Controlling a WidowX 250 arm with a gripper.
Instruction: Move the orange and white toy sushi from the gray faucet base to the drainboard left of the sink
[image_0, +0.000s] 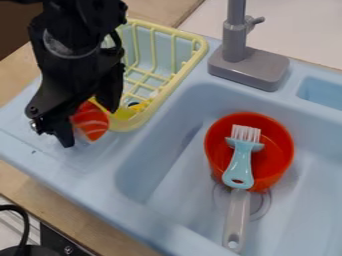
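Observation:
The gripper (88, 127) hangs at the left over the sink's light blue ledge, beside the yellow drying rack. Right at its lower end is an orange-red piece with pale stripes (93, 122), its upper part hidden by the gripper; whether it is held cannot be told. In the basin stands an orange-red cup or bowl (276, 161). A brush with a light blue and grey handle (240, 167) leans across it, white bristles up. The yellow rack (191, 56) has a small yellow item (139, 106) near its front corner.
A grey faucet (248, 67) rises behind the basin. The light blue sink's divider and rim (127, 155) stand between the gripper and the basin. A black cable (24, 220) curves at the lower left, beside the wooden counter (80, 220).

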